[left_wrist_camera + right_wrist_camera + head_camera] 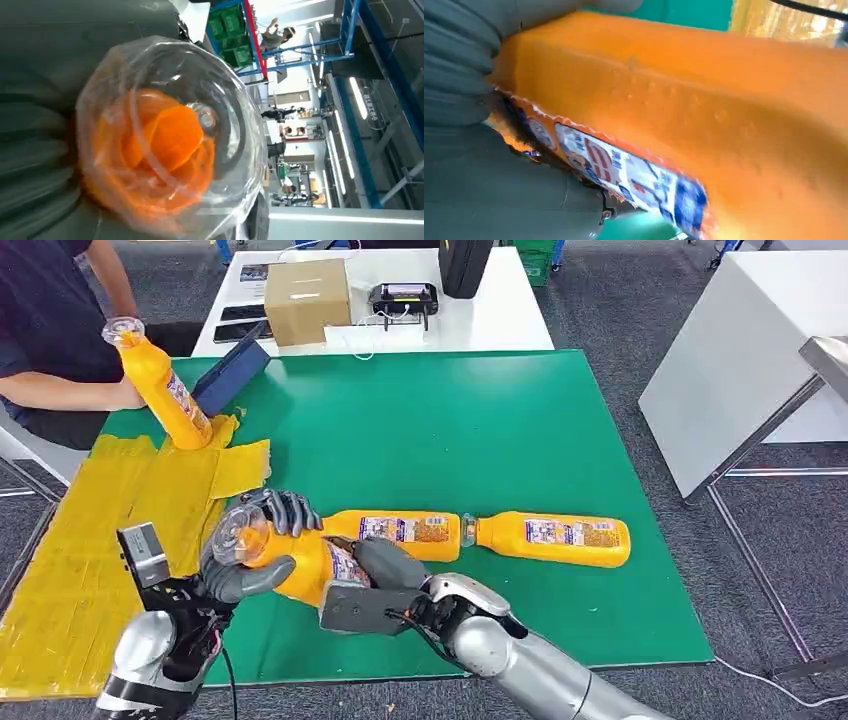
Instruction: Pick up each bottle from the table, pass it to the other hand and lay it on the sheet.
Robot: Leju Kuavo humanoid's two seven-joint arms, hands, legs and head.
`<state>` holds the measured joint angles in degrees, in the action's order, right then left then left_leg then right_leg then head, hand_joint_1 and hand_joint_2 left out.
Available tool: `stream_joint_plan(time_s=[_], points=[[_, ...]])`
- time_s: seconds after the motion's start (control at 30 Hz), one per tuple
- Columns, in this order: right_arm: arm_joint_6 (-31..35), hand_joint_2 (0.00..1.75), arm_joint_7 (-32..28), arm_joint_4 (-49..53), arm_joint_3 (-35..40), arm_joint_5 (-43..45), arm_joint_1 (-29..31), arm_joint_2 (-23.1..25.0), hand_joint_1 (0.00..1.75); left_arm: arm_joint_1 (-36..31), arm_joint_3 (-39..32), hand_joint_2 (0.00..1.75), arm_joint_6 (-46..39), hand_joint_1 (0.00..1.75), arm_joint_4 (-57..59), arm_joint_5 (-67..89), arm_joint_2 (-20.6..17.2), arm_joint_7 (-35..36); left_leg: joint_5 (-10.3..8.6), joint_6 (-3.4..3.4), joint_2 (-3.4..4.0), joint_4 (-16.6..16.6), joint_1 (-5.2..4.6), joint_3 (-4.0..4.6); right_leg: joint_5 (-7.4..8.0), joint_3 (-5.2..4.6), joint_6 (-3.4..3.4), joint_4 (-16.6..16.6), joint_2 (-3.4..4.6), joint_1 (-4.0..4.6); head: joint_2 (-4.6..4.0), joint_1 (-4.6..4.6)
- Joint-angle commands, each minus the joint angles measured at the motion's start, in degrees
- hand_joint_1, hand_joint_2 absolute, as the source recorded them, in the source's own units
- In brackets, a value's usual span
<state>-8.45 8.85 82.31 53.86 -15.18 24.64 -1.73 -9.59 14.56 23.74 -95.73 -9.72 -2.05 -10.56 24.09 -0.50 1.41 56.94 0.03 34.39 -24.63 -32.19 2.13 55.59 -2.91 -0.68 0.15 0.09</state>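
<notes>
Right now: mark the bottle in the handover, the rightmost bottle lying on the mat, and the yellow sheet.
held orange bottle (pixel 305 565), head view, body between the hands
rightmost lying bottle (pixel 553 538), head view, label area
yellow sheet (pixel 95 540), head view, bare middle

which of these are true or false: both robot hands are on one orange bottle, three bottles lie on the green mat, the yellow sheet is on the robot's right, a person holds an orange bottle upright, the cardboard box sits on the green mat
1. Both the left hand and right hand grip the same orange plastic bottle. True.
2. Three bottles lie on the green mat. False: two lie there, the nearer bottle and the farther bottle.
3. The yellow sheet is on the robot's right. False: it is on its left.
4. A person holds an orange upright bottle on the sheet. True.
5. The cardboard box sits on the mat. False: it sits on the white table.
</notes>
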Motion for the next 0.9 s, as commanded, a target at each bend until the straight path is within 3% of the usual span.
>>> stream_joint_plan(time_s=[0.03, 0.17, 0.43, 0.5, 0.67, 0.77, 0.9], points=[[3.49, 0.0, 0.55, 9.18, -9.45, -7.06, -7.67, -3.97, 0.0, -1.45, -4.1, 1.75, -8.82, 1.75, -1.11, 16.71, -2.18, -3.56, 0.11, 0.06, -0.34, 0.04, 0.09, -0.21, -0.16, 0.31, -0.1, -0.01, 0.08, 0.05, 0.0, 0.0], [3.13, 0.0, 0.56, 13.07, -13.24, -8.42, -9.96, -5.95, 0.0, -2.22, -7.23, 1.75, -11.01, 1.75, -0.75, 22.07, -3.35, -4.49, 0.06, 0.03, -0.25, 0.04, 0.06, -0.07, -0.09, 0.17, -0.07, 0.0, 0.04, 0.03, 0.0, -0.02], [2.93, 0.0, 0.56, 12.47, -13.18, -8.56, -9.82, -5.27, 0.0, -2.19, -6.93, 1.75, -10.87, 1.75, -0.58, 22.33, -2.92, -4.6, 0.05, 0.04, -0.18, 0.04, 0.05, -0.08, -0.06, 0.13, -0.07, 0.01, 0.13, 0.02, 0.0, 0.0], [3.25, 0.0, 0.58, 14.06, -14.5, -9.36, -10.56, -6.29, 0.0, -2.58, -7.59, 1.75, -15.65, 1.75, -0.61, 29.06, -3.98, -5.0, 0.04, 0.04, -0.13, 0.03, 0.04, -0.08, -0.05, 0.12, -0.06, 0.01, 0.14, 0.01, 0.0, 0.0], [2.64, 0.0, 0.43, 17.94, -17.01, -9.28, -13.13, -8.37, 0.0, -3.25, -11.62, 1.75, -16.33, 1.75, 1.85, 31.07, -5.25, -5.39, 0.09, 0.05, -0.26, 0.09, 0.07, -0.12, -0.13, 0.2, -0.09, 0.04, 0.11, 0.04, 0.0, 0.0], [2.13, 0.0, 0.56, 17.66, -16.52, -9.97, -13.63, -8.46, 0.0, -3.97, -10.67, 1.75, -22.44, 1.75, 2.09, 41.5, -6.52, -6.48, 0.06, 0.06, -0.2, -0.01, 0.05, -0.18, -0.09, 0.22, -0.09, -0.01, 0.13, 0.01, 0.0, 0.0], [2.38, 0.0, 0.7, 18.9, -16.52, -9.76, -13.74, -9.05, 0.0, -5.38, -6.26, 1.75, -33.13, 1.75, 2.35, 64.22, -11.55, -4.56, 0.05, 0.06, -0.25, 0.04, 0.07, -0.12, -0.09, 0.17, -0.09, 0.03, 0.09, 0.04, 0.0, 0.0]])
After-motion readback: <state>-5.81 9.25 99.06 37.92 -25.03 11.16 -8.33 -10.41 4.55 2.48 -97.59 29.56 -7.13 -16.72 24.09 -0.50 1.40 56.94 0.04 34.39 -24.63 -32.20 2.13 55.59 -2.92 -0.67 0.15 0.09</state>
